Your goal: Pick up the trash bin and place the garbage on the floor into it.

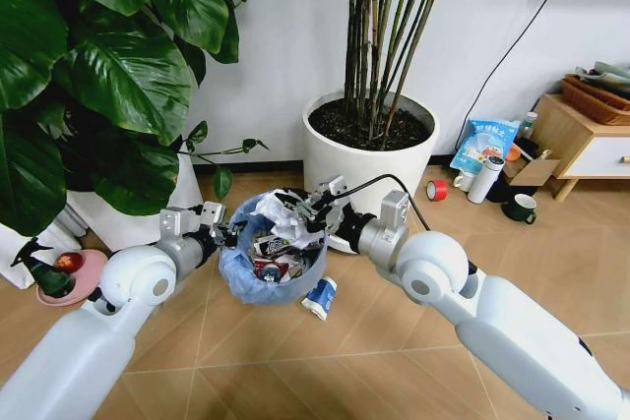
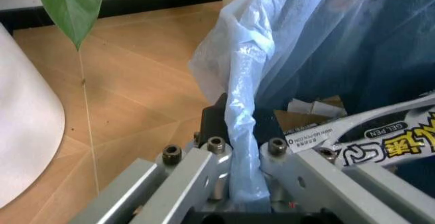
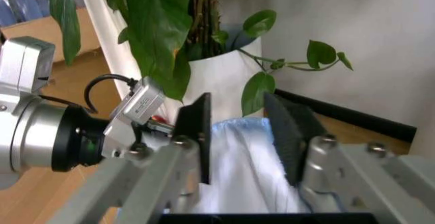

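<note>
Trash bin, blue-bagged, upright, holds white paper and cans. One crushed blue-white can lies on floor just beside bin.

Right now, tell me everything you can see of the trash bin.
The trash bin is small and round, lined with a crinkly light blue plastic bag whose edge drapes over the rim. The left gripper is shut on its rim; the right gripper hangs open over its mouth. Crumpled white paper and crushed wrappers fill it. A crushed blue-white can lies on the floor beside it, by the white plant pot.
</note>
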You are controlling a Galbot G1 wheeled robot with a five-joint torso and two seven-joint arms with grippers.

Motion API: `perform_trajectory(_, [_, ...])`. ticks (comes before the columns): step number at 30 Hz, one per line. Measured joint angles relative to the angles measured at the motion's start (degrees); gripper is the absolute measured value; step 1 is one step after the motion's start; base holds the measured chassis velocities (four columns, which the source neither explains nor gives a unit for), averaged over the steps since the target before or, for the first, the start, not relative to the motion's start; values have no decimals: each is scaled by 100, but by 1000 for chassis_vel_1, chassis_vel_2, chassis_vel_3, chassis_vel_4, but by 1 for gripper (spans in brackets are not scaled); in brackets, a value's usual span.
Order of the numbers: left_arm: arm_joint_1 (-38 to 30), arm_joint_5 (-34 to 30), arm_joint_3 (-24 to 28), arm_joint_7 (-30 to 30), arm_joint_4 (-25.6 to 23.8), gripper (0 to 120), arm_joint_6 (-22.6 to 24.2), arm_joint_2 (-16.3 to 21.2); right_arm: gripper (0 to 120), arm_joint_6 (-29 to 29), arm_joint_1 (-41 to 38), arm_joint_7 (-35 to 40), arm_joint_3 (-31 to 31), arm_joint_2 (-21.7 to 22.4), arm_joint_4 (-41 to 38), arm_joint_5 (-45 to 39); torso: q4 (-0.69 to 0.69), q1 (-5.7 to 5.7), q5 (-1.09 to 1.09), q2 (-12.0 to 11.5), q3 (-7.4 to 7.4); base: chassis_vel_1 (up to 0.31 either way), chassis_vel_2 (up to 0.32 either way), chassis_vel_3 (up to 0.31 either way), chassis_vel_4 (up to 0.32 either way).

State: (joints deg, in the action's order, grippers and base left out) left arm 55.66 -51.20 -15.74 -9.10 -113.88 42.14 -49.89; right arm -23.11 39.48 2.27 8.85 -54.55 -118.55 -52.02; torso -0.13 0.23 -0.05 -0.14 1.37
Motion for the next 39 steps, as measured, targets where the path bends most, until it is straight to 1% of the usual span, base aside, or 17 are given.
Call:
perform_trajectory(1, [12, 3, -8, 3, 0, 0, 0, 0, 38, 2, -13, 2, 3, -5, 5, 2, 0, 0, 0, 0, 0, 0, 0, 0, 0])
perform_trajectory(2, [12, 3, -8, 3, 0, 0, 0, 0, 38, 2, -13, 2, 3, -5, 5, 2, 0, 0, 0, 0, 0, 0, 0, 0, 0])
perform_trajectory(5, [48, 11, -33, 19, -14, 0, 0, -2, 52, 9, -67, 9, 13, -18, 8, 3, 1, 0, 0, 0, 0, 0, 0, 0, 0])
perform_trajectory(6, [48, 11, -33, 19, -14, 0, 0, -2, 52, 9, -67, 9, 13, -18, 8, 3, 1, 0, 0, 0, 0, 0, 0, 0, 0])
perform_trajectory(7, [51, 11, -38, 23, -20, 0, 0, -2, 56, 12, -79, 11, 13, -19, 11, 4, 1, 0, 0, 0, 0, 0, 0, 0, 0])
perform_trajectory(11, [99, 23, -119, 34, -39, 0, 0, -7, 73, 19, -123, 79, -111, -42, 29, 3, 0, 0, 0, 0, 0, 0, 0, 0, 0])
perform_trajectory(12, [99, 23, -119, 34, -39, 0, 0, -7, 73, 19, -123, 79, -111, -42, 29, 3, 0, 0, 0, 0, 0, 0, 0, 0, 0])
perform_trajectory(13, [164, 43, -193, 47, -53, 0, 0, 1, 81, 25, -132, 154, -226, -32, 36, -7, 0, 0, 0, 0, 0, 0, 0, 0, 0])
perform_trajectory(15, [285, 104, -405, 114, -54, 0, 0, 16, 89, 54, -56, 348, -463, 69, 67, -27, 1, 0, -1, 0, -1, 0, 0, 0, 0])
perform_trajectory(16, [285, 104, -405, 114, -54, 0, 0, 16, 89, 54, -56, 348, -463, 69, 67, -27, 1, 0, -1, 0, -1, 0, 0, 0, 0])
perform_trajectory(17, [332, 115, -503, 132, -52, 0, 0, 17, 95, 77, 32, 478, -557, 127, 107, -29, 1, 0, 0, 0, 0, 0, 0, 0, 0])
perform_trajectory(18, [361, 120, -564, 140, -46, 0, 0, 18, 98, 95, 108, 550, -616, 164, 143, -28, 1, 0, 0, 0, 0, 0, 0, 0, 0])
perform_trajectory(19, [361, 120, -564, 140, -46, 0, 0, 18, 98, 95, 108, 550, -616, 164, 143, -28, 1, 0, 0, 0, 0, 0, 0, 0, 0])
perform_trajectory(26, [452, 93, -958, 187, -29, 0, 0, 73, 100, 240, 1126, 684, -957, 265, 791, 366, -1, 0, 1, 0, -1, 0, 0, 0, 0])
perform_trajectory(28, [453, 87, -989, 191, -30, 0, 0, 75, 100, 247, 1191, 685, -957, 261, 840, 390, -1, 0, 1, 0, -1, 0, 0, 0, 0])
perform_trajectory(31, [526, 74, -1145, 204, -79, 0, 0, 130, 100, 279, 1448, 695, -831, 132, 1226, 575, -1, 0, 0, 0, 0, 0, 0, 0, 0])
perform_trajectory(39, [611, 10, -1293, 210, -170, 0, 0, 275, 100, 287, 1477, 618, -467, -303, 2075, 1061, 1, 0, -1, 0, -1, 0, 0, 0, 0])
